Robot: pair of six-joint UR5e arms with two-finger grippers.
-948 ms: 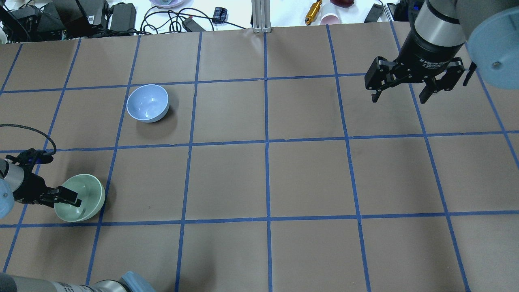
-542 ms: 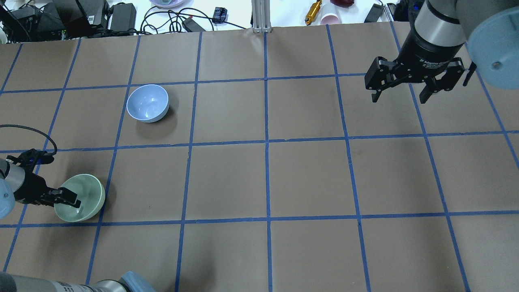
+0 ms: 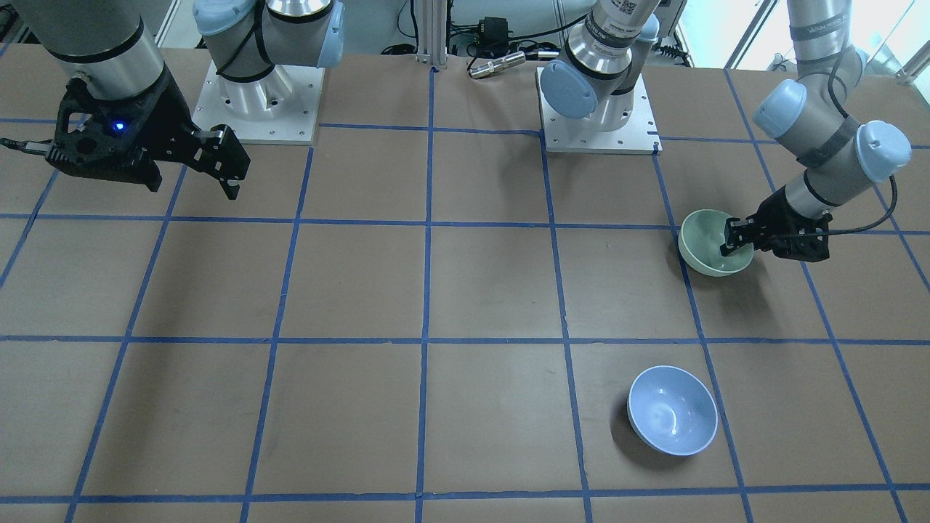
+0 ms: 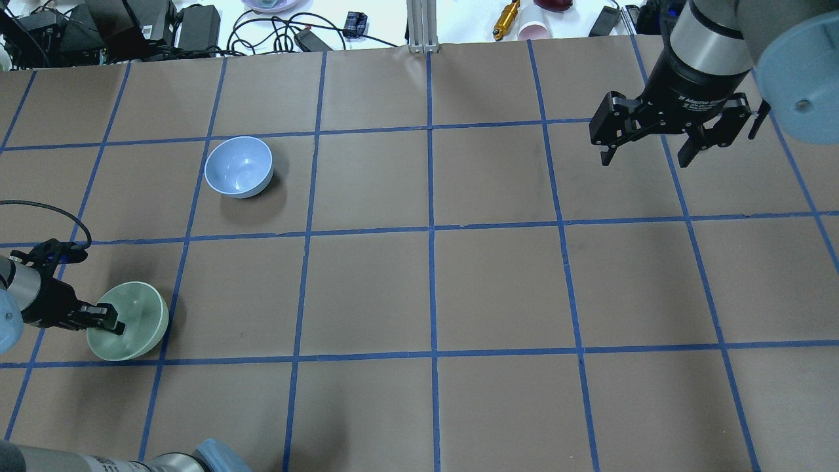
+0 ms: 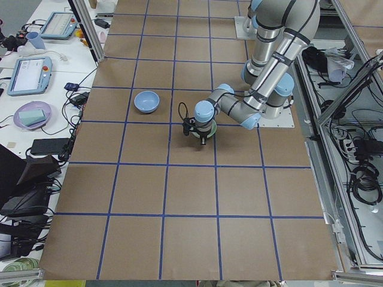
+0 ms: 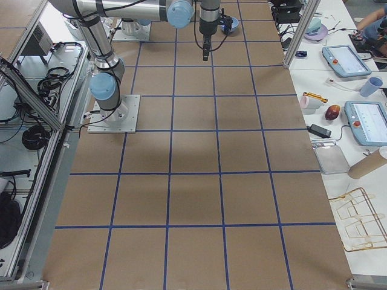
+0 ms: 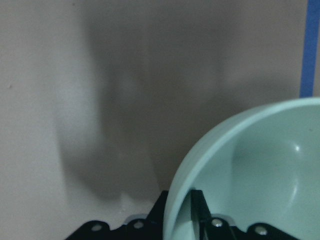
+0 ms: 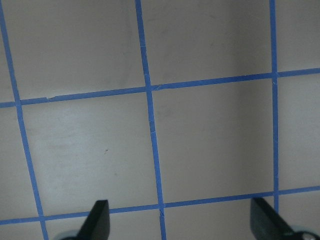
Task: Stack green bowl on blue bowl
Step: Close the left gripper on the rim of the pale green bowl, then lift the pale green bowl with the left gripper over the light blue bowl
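Presently, green bowl: small, round, pale mint, smooth glossy plastic, unmarked; located at the robot's left edge of the bench, within a near grid square, its mouth tipped slightly toward the bench's middle; whether its base touches the surface cannot be told. Left gripper: black, two-fingered, clenched on the green bowl's rim, one finger inside the hollow and the other outside the wall, as the left wrist view shows; a thin black cable loops behind the wrist. Blue bowl: like-sized, round, light periwinkle, the same glossy plastic with bright highlights inside; upright, mouth up, one grid row farther from the robot, well apart from the green bowl. Right gripper: black, angular linkages below a silver and black wrist; released, fingers spread wide, hanging over the far right of the bench. Bench covering: matte brown paper, faintly scuffed, ruled into squares by blue tape.
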